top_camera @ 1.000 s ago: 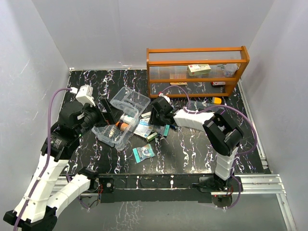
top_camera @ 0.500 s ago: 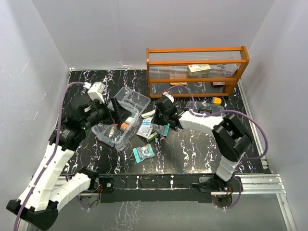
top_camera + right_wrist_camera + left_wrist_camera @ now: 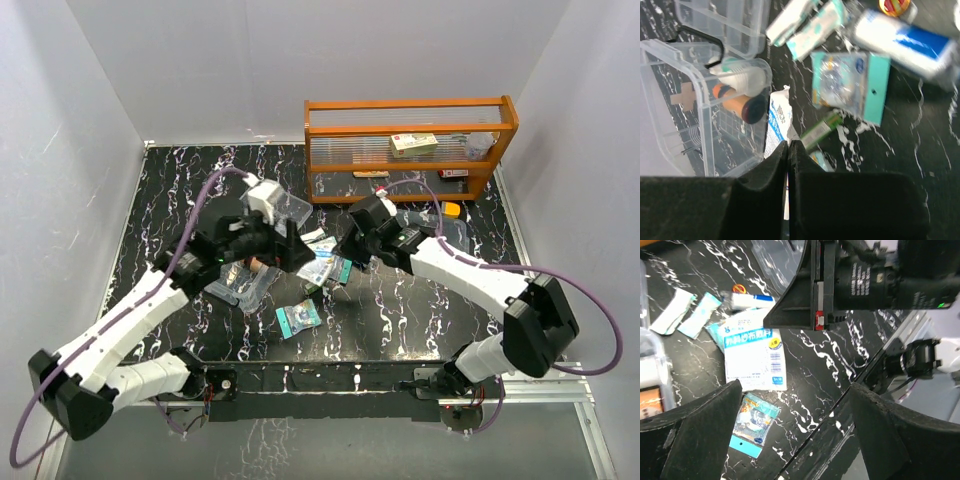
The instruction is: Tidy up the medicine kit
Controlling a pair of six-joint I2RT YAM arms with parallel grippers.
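Wide-open left jaws hang over the white packet [image 3: 754, 358], its long axis crossing their gap; right jaws, shut, hold its edge.

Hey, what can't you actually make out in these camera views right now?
Top view: the left arm covers part of the clear box; some contents hidden.
Top view: the rack panel blurs what's behind it.
Right wrist view: motion blur smears the white and blue container; label unreadable.
Left wrist view: the frame edge cuts off the box.
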